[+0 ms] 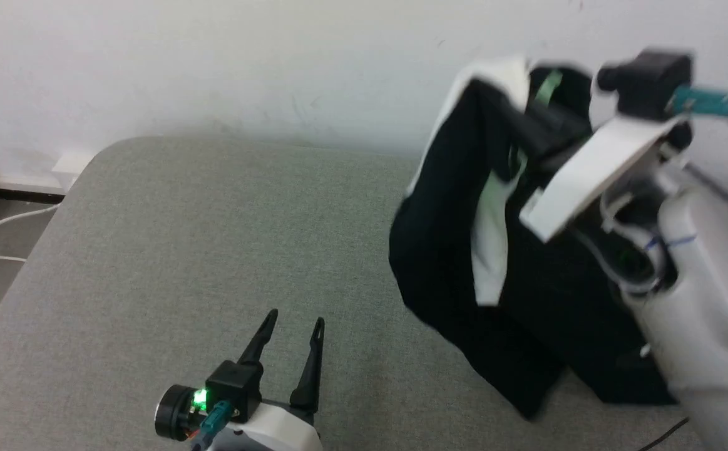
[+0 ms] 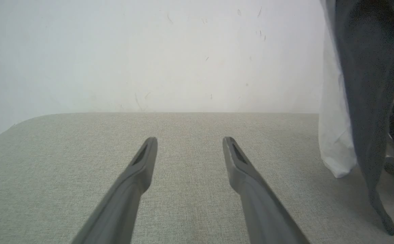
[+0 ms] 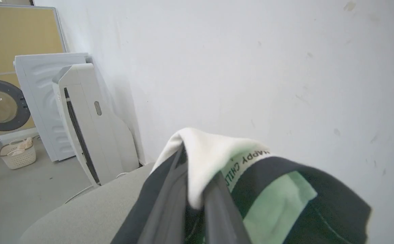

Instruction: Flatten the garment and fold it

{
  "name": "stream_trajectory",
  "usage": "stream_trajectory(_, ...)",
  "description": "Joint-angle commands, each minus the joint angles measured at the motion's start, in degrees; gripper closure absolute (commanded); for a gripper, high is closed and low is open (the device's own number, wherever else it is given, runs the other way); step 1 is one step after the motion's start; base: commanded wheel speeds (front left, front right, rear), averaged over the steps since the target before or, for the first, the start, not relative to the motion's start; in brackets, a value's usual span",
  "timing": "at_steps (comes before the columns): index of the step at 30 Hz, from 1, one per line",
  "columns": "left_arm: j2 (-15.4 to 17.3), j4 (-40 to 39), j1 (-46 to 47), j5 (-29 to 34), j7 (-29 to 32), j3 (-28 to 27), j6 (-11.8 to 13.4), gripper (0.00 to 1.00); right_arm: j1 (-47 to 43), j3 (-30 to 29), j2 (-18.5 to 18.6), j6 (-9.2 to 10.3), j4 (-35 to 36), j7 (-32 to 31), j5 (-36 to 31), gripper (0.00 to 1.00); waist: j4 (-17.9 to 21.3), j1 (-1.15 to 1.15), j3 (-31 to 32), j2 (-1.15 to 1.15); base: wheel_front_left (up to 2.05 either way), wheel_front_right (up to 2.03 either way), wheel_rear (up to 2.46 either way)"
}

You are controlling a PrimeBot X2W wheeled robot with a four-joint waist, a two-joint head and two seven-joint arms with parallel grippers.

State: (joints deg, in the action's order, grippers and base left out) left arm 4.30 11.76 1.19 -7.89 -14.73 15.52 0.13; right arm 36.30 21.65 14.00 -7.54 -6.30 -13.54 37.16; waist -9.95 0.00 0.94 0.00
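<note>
The garment, black and white with a pale green neck label, hangs bunched above the right side of the grey table. My right gripper is shut on it near the collar and holds it up; its lower folds trail onto the table. In the right wrist view the white cloth and label of the garment drape over my right gripper. The left wrist view shows the garment hanging at the right edge. My left gripper stands open and empty low over the table's near middle, its fingers spread over bare cloth surface.
A white wall runs behind the table. A white cable lies on the floor at the left. Past the table's end stand a white appliance, a washing machine door and a small basket.
</note>
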Motion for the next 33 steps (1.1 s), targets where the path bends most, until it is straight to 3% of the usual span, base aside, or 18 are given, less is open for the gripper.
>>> stream_trajectory(1,-0.1,-0.4,-0.7,0.0,-0.3,-0.4,0.4,0.0,2.3,-0.9,-0.2,0.05,0.2,1.2,-0.8,1.0,0.1,0.0,0.0,0.0,0.0,0.0,0.0)
stream_trajectory(7,-0.3,-1.1,-1.3,0.0,-0.3,-1.2,0.6,0.0,11.0,-7.9,-0.3,0.05,-1.5,10.1,-7.6,1.0,0.8,0.0,-0.1,0.0,0.0,0.0,0.0)
stream_trajectory(10,-0.4,-1.6,-1.5,0.0,-0.3,-1.6,0.8,0.0,9.3,-9.1,0.7,0.05,-1.1,9.5,-8.6,1.0,1.4,0.0,-0.2,0.0,0.0,0.0,0.0)
stream_trajectory(13,-0.6,-2.1,-1.5,0.1,-0.3,-1.9,1.0,0.0,1.9,-9.0,2.7,0.05,1.1,6.1,-8.5,1.0,2.0,0.0,-0.7,0.0,0.0,0.0,0.0)
stream_trajectory(18,-0.7,-2.2,-1.3,0.1,-0.3,-2.6,0.9,0.0,-19.4,-7.8,4.0,0.05,5.2,-2.3,-3.5,1.0,3.8,0.0,-2.0,0.0,0.0,0.0,0.0)
stream_trajectory(22,-0.7,-1.2,-0.3,0.4,-0.3,-2.8,0.5,0.0,-34.1,-3.6,5.8,0.05,6.6,-8.7,-0.7,1.0,5.2,0.0,-3.0,0.0,0.0,0.0,0.0)
stream_trajectory(26,-0.7,-0.1,0.8,0.3,-0.3,-3.3,0.3,0.0,-40.9,-1.4,6.0,0.05,6.4,-11.0,0.3,1.0,6.5,0.0,-3.5,0.0,0.0,0.0,0.0)
stream_trajectory(30,-0.8,1.9,0.9,-0.2,-0.3,-3.7,0.1,0.0,-41.9,0.4,6.7,0.05,6.5,-12.0,-0.7,1.0,8.1,0.0,-3.4,0.0,0.0,0.0,0.0)
stream_trajectory(31,-0.8,2.7,1.0,-0.4,-0.3,-3.8,0.0,0.0,-41.4,0.2,6.8,0.05,7.1,-11.4,-1.2,0.0,8.6,0.0,-3.3,0.0,0.0,0.0,0.0)
stream_trajectory(33,-0.8,4.7,1.3,-1.0,-0.1,-4.0,-0.1,0.0,-40.0,-1.0,7.0,0.05,8.9,-9.6,-1.4,0.0,9.3,0.0,-3.1,0.0,0.0,0.0,0.0)
